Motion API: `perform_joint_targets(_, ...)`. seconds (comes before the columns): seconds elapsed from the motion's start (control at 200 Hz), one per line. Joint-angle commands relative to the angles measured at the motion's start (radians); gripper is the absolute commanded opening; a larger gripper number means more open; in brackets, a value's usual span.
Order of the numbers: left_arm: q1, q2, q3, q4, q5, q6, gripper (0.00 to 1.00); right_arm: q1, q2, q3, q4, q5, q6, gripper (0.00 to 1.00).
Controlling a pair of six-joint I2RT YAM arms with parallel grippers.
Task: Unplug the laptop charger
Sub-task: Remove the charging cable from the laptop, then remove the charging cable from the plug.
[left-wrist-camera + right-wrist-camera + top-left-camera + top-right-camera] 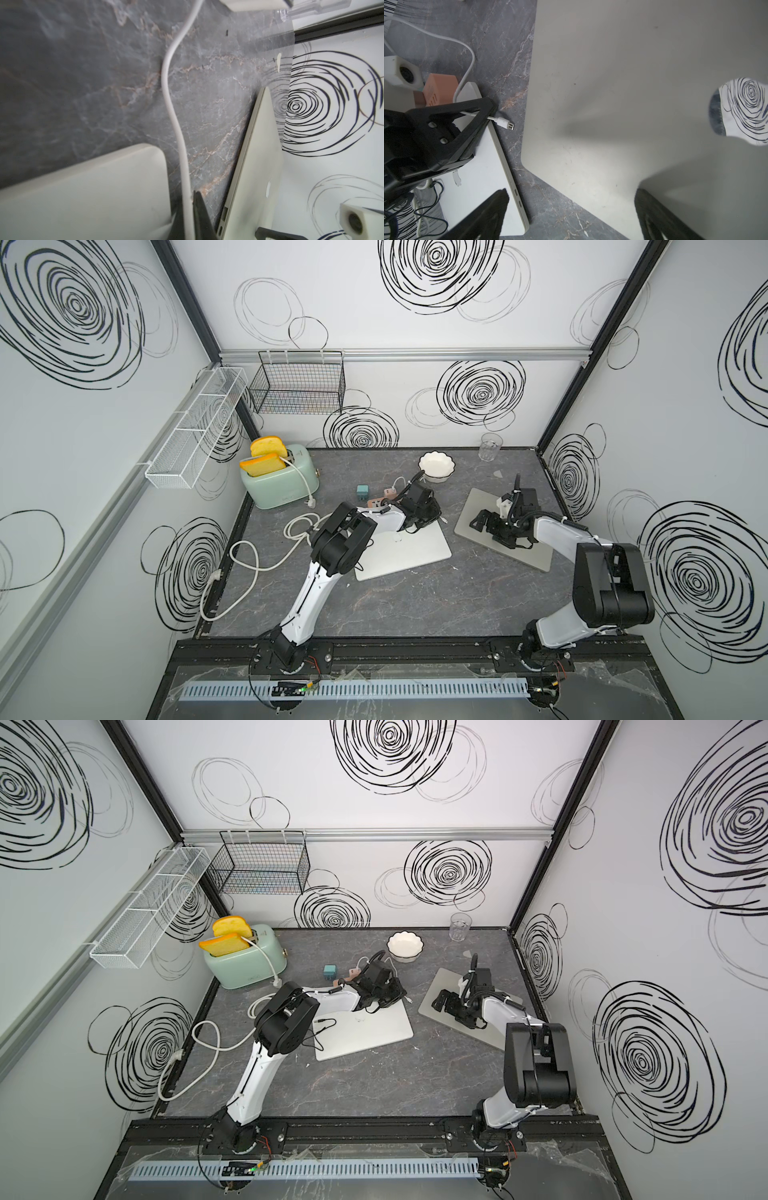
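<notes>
Gripping the cable [168, 83] in the closed left claw [188, 209], plug [505, 123] already out, just right of the middle laptop [483, 176] (ports [517, 194] bare). Holding right claw [571, 194] spread wide, empty. Seemingly done unplugging; next, lower and let go onto surface [508, 62].

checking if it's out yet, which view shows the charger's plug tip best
Right wrist view: the plug tip hangs clear of the laptop, its cable pinched in the left gripper. Both top views show it as a speck; the left wrist view shows only the cable.
</notes>
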Motion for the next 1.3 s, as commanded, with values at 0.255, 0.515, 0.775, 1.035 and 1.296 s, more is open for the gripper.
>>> perform_joint_targets(0.255, -0.012, -0.065, 0.049, -0.098, 0.042, 0.152, 0.45, 0.126, -0.012, 0.213, -0.140, 0.128, -0.061, 0.99)
perform_joint_targets(0.515, -0.003, -0.248, -0.094, -0.091, 0.061, 0.209, 0.52, 0.217, 0.006, 0.401, -0.202, 0.198, -0.115, 0.99)
perform_joint_targets(0.775, 0.058, -0.442, -0.259, -0.123, 0.095, 0.248, 0.64, 0.303, 0.033, 0.485, -0.205, 0.197, -0.131, 0.99)
perform_joint_targets(1.035, 0.254, -0.674, -0.503, -0.162, 0.126, 0.325, 0.65, 0.399, 0.136, 0.660, -0.205, 0.140, -0.123, 0.99)
perform_joint_targets(1.296, 0.490, -0.692, -0.519, -0.221, 0.185, 0.436, 0.63, 0.490, 0.373, 0.884, -0.219, 0.080, -0.099, 1.00)
